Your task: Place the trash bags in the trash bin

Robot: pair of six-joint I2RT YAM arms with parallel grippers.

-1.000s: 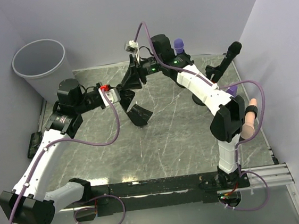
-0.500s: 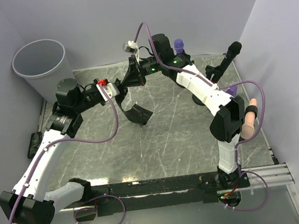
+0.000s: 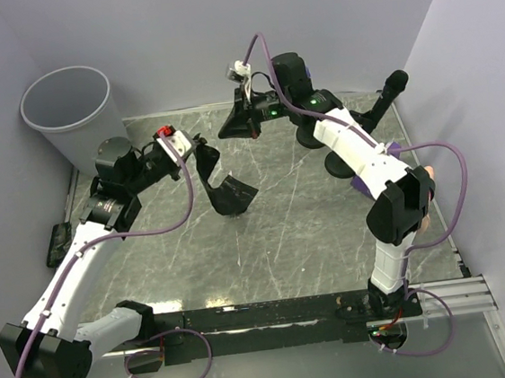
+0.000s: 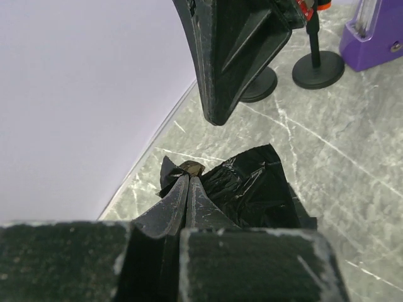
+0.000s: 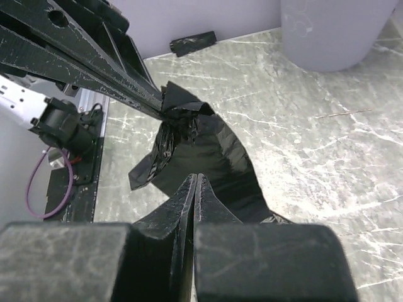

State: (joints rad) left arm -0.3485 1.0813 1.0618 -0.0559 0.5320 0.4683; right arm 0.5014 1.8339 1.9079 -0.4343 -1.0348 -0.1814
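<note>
Seen from overhead, the left arm [image 3: 67,276] climbs from its base in the lower left of the frame, bends at a dark elbow and runs right toward the middle. The left gripper [image 3: 198,152] points right and slightly down, its jaws clamped on a bunched fold of the black trash bag [image 3: 228,194] — the wrist view shows its two fingers [image 4: 171,206] meeting on that fold. The right arm [image 3: 357,155] rises from the lower right, folds at the elbow, arches to the top centre and turns left. The right gripper [image 3: 231,126] hangs just to the upper right of the left gripper, jaws pressed together with nothing between them — its tips are apart from the bag.
</note>
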